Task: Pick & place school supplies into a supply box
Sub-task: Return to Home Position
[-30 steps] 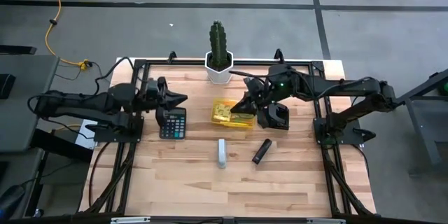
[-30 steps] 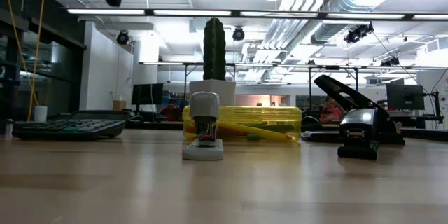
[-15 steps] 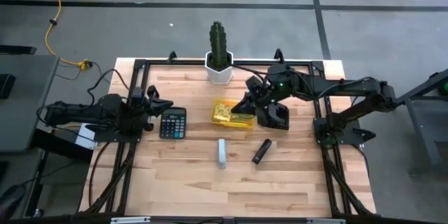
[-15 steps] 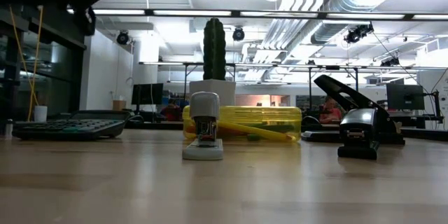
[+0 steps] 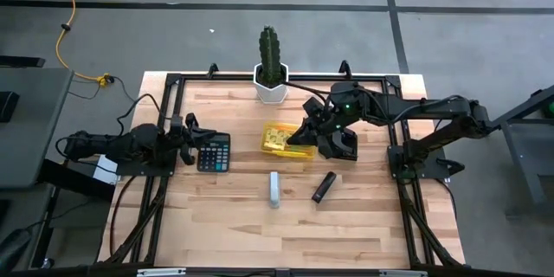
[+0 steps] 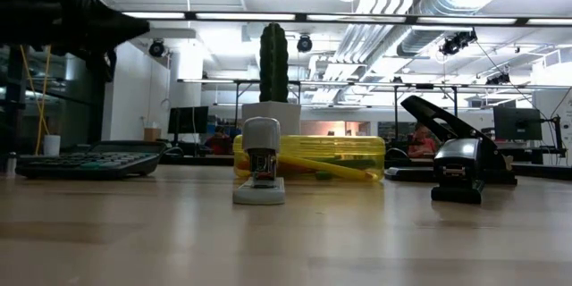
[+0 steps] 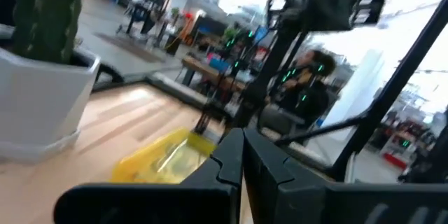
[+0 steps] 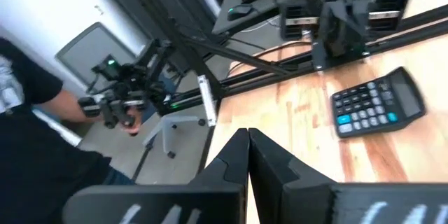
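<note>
The left hand (image 5: 195, 130), shut and empty, had pulled back to 9 o'clock of the calculator (image 5: 214, 151). The right hand (image 5: 305, 132), also shut and empty, still hung at 3 o'clock of the box (image 5: 284, 142). Packing looked done.

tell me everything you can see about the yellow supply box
The supply box is a shallow rectangle of translucent yellow plastic, lying flat on the wooden table near its middle, in front of the white cactus pot. Its lid looks shut. Through the walls show a yellow stick lying slantwise and a pale yellow pad. The right hand hangs above its right end, not touching it.
</note>
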